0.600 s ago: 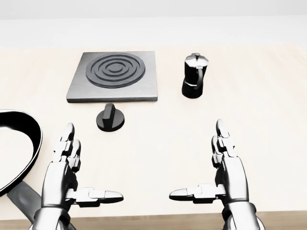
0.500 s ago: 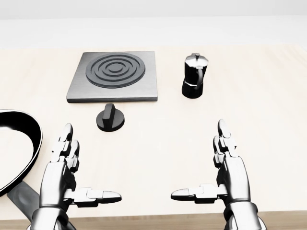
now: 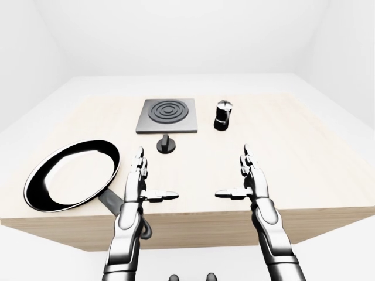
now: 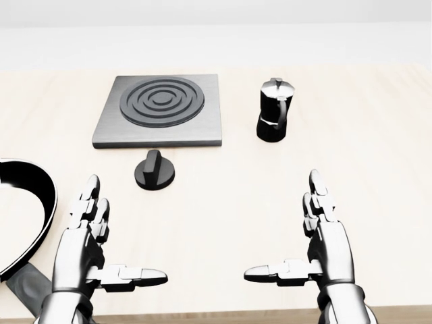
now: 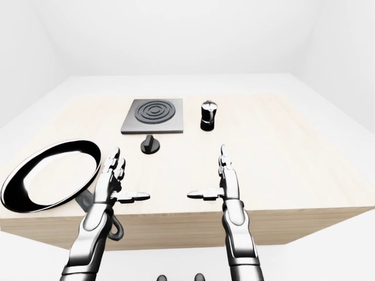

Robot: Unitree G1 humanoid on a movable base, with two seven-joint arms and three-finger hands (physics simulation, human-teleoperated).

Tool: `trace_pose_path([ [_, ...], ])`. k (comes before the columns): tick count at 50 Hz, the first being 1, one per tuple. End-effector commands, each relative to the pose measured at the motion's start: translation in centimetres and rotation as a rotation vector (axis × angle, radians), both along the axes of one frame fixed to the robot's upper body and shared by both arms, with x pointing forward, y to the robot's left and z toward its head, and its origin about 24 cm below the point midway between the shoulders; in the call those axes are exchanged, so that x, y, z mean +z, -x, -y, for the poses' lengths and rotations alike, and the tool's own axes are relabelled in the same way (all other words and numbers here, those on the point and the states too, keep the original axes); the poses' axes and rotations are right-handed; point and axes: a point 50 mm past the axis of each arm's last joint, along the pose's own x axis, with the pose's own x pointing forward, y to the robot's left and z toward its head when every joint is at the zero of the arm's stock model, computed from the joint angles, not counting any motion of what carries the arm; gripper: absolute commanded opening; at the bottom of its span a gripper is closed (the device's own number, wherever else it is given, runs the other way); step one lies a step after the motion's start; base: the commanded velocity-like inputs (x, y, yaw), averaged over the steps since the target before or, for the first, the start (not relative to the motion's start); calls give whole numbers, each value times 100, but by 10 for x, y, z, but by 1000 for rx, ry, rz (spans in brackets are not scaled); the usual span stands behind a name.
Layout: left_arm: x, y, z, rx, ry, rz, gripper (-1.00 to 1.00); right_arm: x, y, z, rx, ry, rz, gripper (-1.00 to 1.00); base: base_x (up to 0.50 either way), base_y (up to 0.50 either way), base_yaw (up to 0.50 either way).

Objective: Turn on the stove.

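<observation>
In the head view the frying pan was cut off by the left edge, only a curved black rim and part of its grey handle showing at about 8 o'clock; the left-eye view showed the whole pan lying flat near the table's left side, its handle running toward the table's near edge behind the left arm. Both forearms were cut off at the bottom of the head view. No markings on the stove knob could be made out, so its on or off setting could not be told. The stove, a flat grey square slab with a dark ringed burner, lay at about 11 o'clock in the head view, with the knob just beside its lower edge, apart from it, on the bare tabletop. The knob's raised grip bar ran nearly up-down in the head view, tilted slightly, its long axis pointing toward the stove. The moka pot stood upright at about 1 o'clock, to the right of the stove and apart from it. The left hand was at 7 o'clock, spread wide and holding nothing, fingers pointing up the view and thumb pointing right. The right hand at 5 o'clock mirrored it, also spread wide and holding nothing, thumb pointing left. Both hands were well apart from the knob.
</observation>
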Motion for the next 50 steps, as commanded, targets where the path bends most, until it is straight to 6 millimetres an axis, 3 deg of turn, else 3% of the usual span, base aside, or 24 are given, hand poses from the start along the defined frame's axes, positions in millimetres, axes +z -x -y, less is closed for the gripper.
trace_pose_path([
  [1, 0, -1, 0, -2, 2, -2, 100, -1, -1, 1, -2, 0, -3, 100, 24, 0, 0],
  [27, -1, 0, 0, -5, 4, -6, 100, -2, 0, -1, 4, -1, -11, 100, 35, 0, 0],
  [50, -4, -3, 0, -12, 8, -19, 100, -2, -1, -1, 9, 4, -11, 100, 1, 0, 0],
])
